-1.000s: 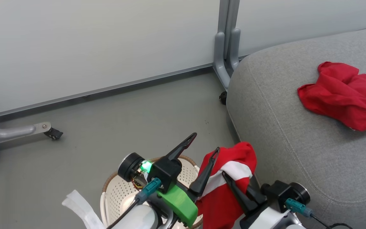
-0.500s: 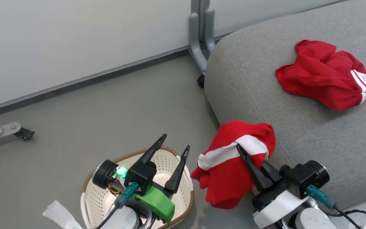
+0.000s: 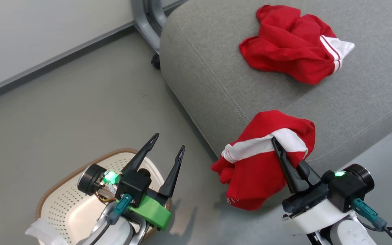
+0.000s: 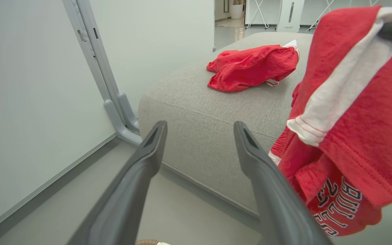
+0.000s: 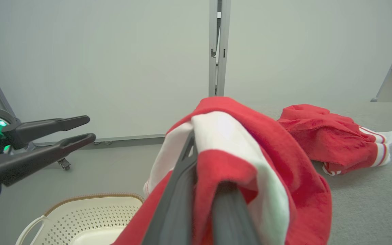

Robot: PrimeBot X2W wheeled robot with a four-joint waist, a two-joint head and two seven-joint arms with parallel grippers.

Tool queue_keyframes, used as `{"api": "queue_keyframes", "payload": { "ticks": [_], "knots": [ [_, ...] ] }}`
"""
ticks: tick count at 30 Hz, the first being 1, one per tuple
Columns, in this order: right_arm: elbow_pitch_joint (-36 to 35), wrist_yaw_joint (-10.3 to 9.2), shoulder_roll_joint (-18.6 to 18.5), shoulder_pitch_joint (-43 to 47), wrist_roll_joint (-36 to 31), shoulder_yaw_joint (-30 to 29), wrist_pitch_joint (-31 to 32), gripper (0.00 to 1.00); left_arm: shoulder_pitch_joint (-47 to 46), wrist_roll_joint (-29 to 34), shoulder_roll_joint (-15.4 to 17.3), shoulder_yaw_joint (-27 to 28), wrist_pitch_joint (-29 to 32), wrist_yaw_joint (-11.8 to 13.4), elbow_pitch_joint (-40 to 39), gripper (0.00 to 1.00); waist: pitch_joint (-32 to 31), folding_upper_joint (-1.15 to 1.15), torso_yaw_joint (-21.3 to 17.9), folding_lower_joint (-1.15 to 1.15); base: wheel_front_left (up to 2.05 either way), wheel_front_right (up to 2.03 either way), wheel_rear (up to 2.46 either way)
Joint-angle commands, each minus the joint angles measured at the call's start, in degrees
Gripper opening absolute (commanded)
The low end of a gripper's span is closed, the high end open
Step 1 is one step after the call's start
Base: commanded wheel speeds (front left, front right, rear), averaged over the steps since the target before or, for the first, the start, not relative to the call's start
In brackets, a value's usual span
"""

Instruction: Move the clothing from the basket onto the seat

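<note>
Head view: one red garment (image 3: 291,47) lies crumpled on the grey seat (image 3: 209,78) — delivered. Right gripper (image 3: 275,143), clamped on a second garment (image 3: 257,173), holds it at the seat's near edge, not yet released. Left gripper (image 3: 169,141) gapes empty above the basket (image 3: 56,204), whose visible part shows no clothing.

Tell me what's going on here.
The robot is moving red sports garments from a laundry basket to a grey seat. Its right gripper is shut on a red garment with a white stripe, hanging at the seat's near edge, not yet laid down. Another red garment lies on the seat. The left gripper is open above the basket.
</note>
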Motion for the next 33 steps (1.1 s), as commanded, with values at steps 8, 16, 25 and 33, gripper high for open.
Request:
{"api": "queue_keyframes", "payload": {
  "ticks": [8, 16, 25, 33],
  "knots": [
    [-5.06, -0.06, -1.70, -5.86, -0.25, -4.01, -0.14, 0.00, -3.51, 1.40, 2.66, -0.12, 1.89, -0.89, -2.42, 1.00, 11.80, 0.00, -8.18, 0.00, 0.00, 0.00, 0.00],
    [-5.62, -0.06, -10.18, -24.46, 2.74, -13.20, -0.13, 0.00, -8.30, 2.38, 5.12, -0.29, 5.49, -2.92, -7.70, 1.00, 22.52, 0.00, -4.41, 0.00, 0.00, 0.00, 0.00],
    [6.81, -0.06, -23.44, -45.55, 6.83, -17.60, -0.13, 0.00, -13.55, 3.72, 6.70, -0.37, 8.70, -4.56, -14.14, 1.00, 32.84, 0.00, 1.60, 0.00, 0.00, 0.00, 0.00],
    [24.52, -0.06, -25.62, -49.47, 5.77, -18.73, -0.13, 0.18, -15.87, 3.80, 6.40, 0.11, 8.27, -4.60, -17.27, 1.00, 36.68, 0.00, 5.78, 0.00, 0.00, 0.00, 0.00]
  ]
}}
